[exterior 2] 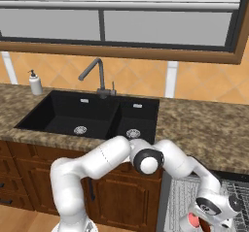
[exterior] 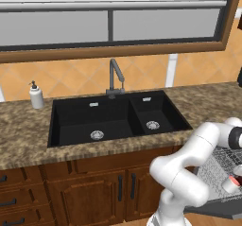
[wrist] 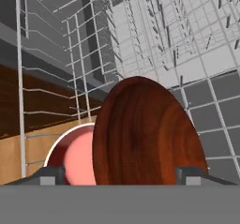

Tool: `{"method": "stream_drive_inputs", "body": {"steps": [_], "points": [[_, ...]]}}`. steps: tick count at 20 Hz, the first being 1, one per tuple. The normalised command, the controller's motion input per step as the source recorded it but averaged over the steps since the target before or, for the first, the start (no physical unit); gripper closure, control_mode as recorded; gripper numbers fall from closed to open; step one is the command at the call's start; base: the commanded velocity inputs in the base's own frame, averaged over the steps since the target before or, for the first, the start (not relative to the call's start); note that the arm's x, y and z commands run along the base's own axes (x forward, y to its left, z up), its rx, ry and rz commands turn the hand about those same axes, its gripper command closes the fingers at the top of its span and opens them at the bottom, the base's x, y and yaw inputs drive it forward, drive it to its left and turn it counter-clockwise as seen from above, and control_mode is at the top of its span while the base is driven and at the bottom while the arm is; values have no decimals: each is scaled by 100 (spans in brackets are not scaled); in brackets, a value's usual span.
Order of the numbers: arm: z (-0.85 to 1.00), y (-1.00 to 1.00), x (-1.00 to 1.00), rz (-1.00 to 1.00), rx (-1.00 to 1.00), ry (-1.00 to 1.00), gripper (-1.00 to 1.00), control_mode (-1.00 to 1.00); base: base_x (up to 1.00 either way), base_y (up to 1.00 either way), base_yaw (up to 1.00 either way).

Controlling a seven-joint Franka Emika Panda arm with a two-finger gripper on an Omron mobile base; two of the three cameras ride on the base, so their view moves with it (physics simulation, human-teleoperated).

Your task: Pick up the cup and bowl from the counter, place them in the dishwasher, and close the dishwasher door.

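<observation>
Left base view: the speckled brown bench (exterior: 28, 140) spans the middle of the frame, with a black double sink (exterior: 113, 118) set in it, a grey faucet (exterior: 115, 78) behind the sink and a white soap dispenser (exterior: 36, 96) at the left. The white arm (exterior: 189, 166) bends across the lower right. At the right edge the grey wire rack (exterior: 220, 166) of the dishwasher lies pulled out, and the cup (exterior: 231, 183), pale with a red top, rests in it at the lower right.

Right base view: the arm reaches down to the lower right corner, where the rack stands over the open dishwasher door (exterior 2: 238, 187). A red patch shows just below the hand; which item it is cannot be told.

Hand view: the bowl (wrist: 147, 134), dark reddish-brown, stands on edge in the centre, between the two fingertips (wrist: 49, 175) of the claw (wrist: 119, 176). The tips sit apart from its sides, so the claw is released. The cup lies at lower left, partly behind the bowl, its red inside facing the camera. Rack wires fill the upper frame.
</observation>
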Motion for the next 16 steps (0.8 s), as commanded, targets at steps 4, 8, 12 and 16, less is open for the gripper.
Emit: {"method": "stream_drive_inputs", "body": {"steps": [4, 8, 12, 16], "points": [[9, 2, 32, -4, -1, 5, -100, -100, 0, 0, 0], [40, 0, 14, -13, -7, 8, -100, -100, 0, 0, 0], [36, 0, 7, -19, -14, 6, -100, -100, 0, 0, 0], [25, -1, -21, -25, -10, 8, -100, -100, 0, 0, 0]]}}
